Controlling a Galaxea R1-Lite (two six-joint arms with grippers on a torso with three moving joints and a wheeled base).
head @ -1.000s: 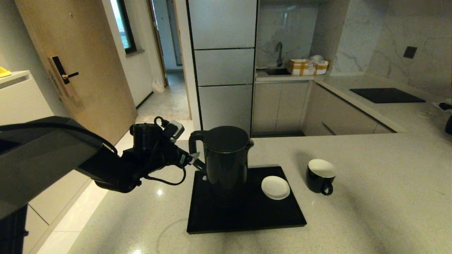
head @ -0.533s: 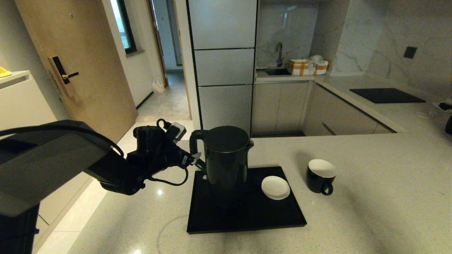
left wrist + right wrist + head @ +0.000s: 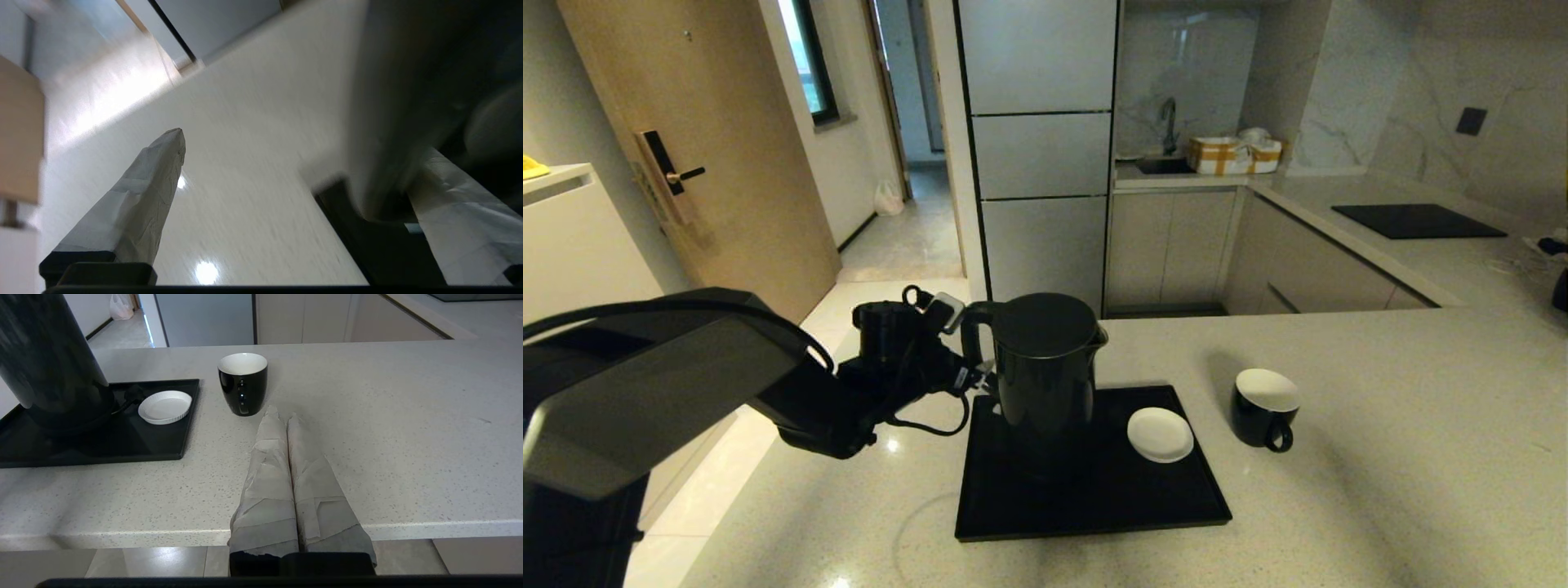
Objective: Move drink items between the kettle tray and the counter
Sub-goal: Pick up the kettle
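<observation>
Reaching for the kettle [image 3: 1045,367] handle, the left hand [image 3: 982,377] is spread wide beside it; next, straddle the handle, clamp, lift clear of the tray [image 3: 1094,506]. Right hand [image 3: 282,414] pressed together, parked.

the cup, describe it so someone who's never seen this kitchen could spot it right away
Start at the light speckled counter and find the flat black tray with the tall black kettle on it. The cup stands upright on the bare counter just off the tray's right edge, apart from it. Unlike the flat white saucer on the tray, it is a black mug with a handle, white inside.
</observation>
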